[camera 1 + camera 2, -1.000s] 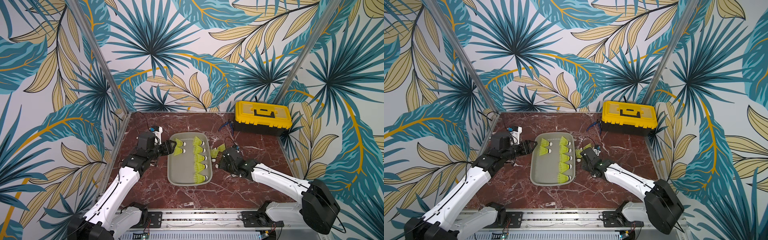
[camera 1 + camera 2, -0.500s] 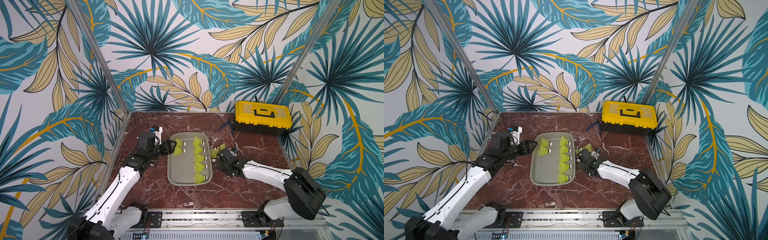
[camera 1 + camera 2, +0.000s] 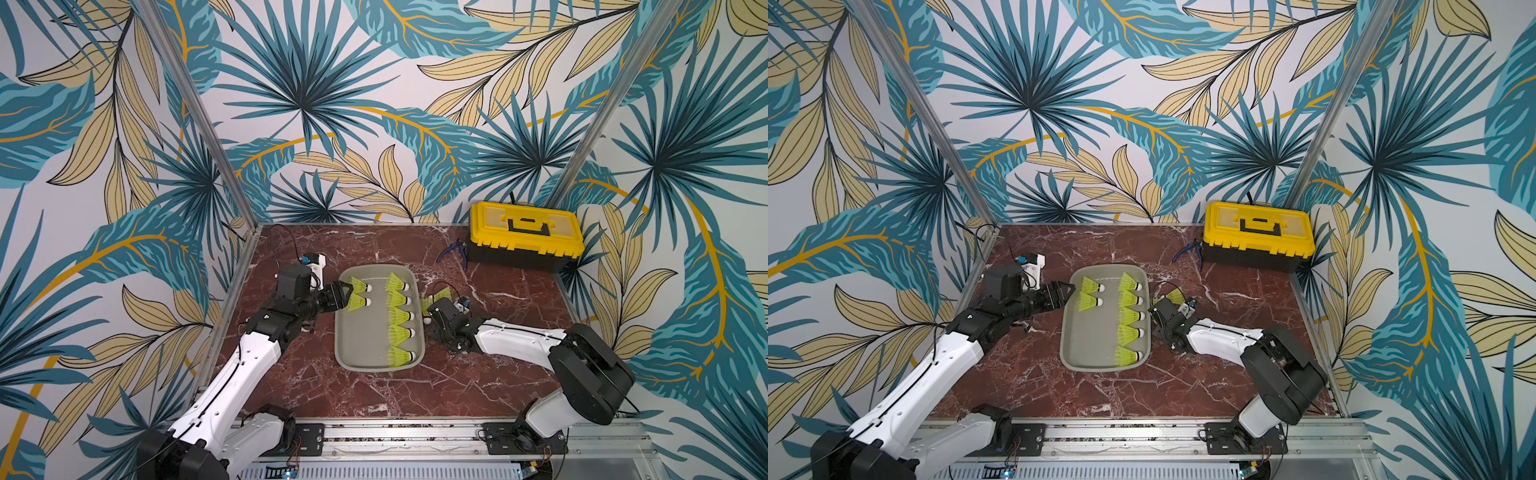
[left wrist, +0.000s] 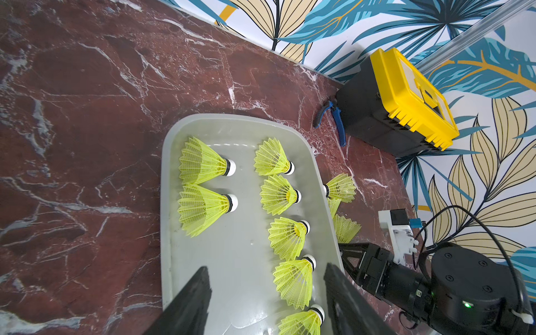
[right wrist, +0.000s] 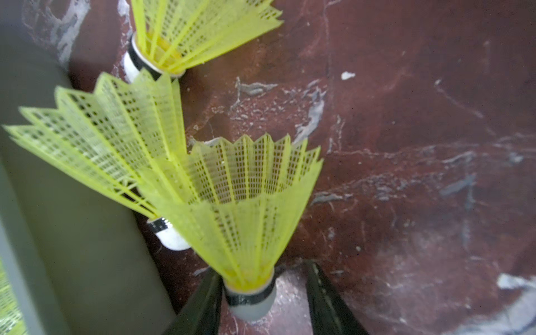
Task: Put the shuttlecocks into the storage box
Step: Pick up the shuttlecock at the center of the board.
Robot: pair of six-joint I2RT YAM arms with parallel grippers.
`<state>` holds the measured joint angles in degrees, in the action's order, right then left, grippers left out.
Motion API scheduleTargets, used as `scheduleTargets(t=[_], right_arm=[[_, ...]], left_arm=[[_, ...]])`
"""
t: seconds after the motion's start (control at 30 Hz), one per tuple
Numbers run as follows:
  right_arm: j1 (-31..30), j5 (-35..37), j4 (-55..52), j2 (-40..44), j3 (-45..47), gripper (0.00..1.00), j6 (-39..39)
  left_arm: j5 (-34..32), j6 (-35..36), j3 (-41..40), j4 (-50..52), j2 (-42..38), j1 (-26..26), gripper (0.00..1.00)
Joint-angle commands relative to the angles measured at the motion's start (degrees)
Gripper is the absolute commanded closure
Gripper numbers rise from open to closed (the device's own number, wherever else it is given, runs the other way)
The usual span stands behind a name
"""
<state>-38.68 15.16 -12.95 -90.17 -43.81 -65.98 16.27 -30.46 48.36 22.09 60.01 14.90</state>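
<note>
The part-open right gripper (image 5: 262,271) straddled a probably light, springy shuttlecock (image 5: 246,203) at its firmer tip, the safest hold; the left gripper (image 4: 266,269) gaped empty.

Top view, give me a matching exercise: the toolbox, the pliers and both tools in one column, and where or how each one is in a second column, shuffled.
Things
1. toolbox
2. pliers
3. left tool
4. right tool

Place or state
A. jaws either side of a shuttlecock tip, on the table beside the storage box
B. open and empty at the storage box's edge
C. far corner, against the wall
D. lying on the table next to the toolbox

Pairs: 1-C, 2-D, 3-B, 4-A
</note>
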Motion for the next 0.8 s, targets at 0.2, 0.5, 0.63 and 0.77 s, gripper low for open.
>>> scheduleTargets(t=[0.2, 0.5, 0.63, 0.77], right_arm=[[-0.27, 2.76, -2.80, -3.11, -2.54, 0.61, 1.90], [-0.28, 5.62, -8.56, -3.26, -4.02, 0.74, 6.05], [-0.27, 6.55, -10.87, -1.28, -4.00, 0.78, 10.85], [-0.26, 6.34, -10.81, 2.63, -2.29, 0.79, 18.39]], left_arm=[[0.03, 0.49, -1.86, -1.15, 0.59, -0.32, 0.35], [-0.13, 0.51, -2.00, -1.22, 0.66, -0.31, 0.35], [0.07, 0.57, -1.97, -1.10, 0.61, -0.31, 0.35], [0.57, 1.05, -1.87, -0.92, 0.55, -0.34, 0.35]])
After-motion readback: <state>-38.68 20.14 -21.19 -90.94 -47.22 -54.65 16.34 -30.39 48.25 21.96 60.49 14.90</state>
